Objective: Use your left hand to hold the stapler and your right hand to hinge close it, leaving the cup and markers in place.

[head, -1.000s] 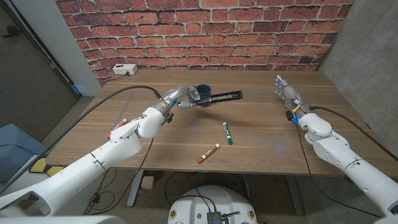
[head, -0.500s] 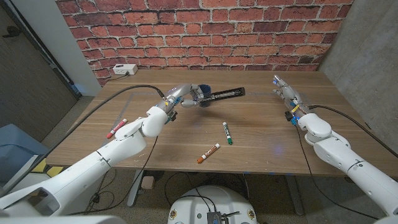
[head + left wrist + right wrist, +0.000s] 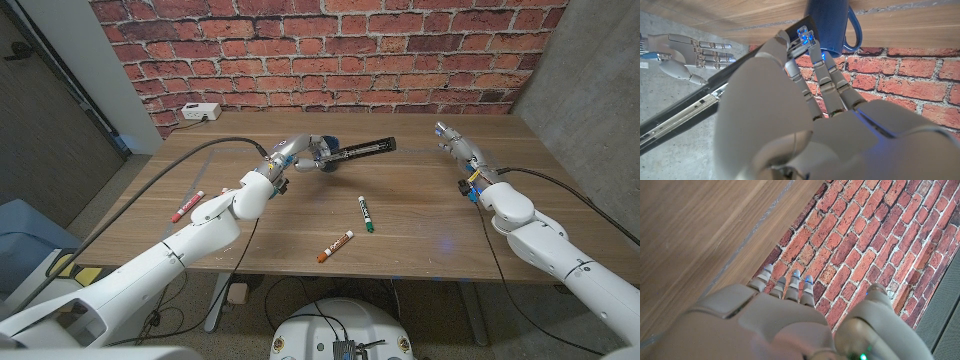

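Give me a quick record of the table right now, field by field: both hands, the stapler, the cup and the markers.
left hand: grips the stapler's near end
right hand: fingers apart, holding nothing, well apart from the stapler
stapler: black, hinged open
cup: blue, behind the left hand
markers: green and orange mid-table, red near the left edge
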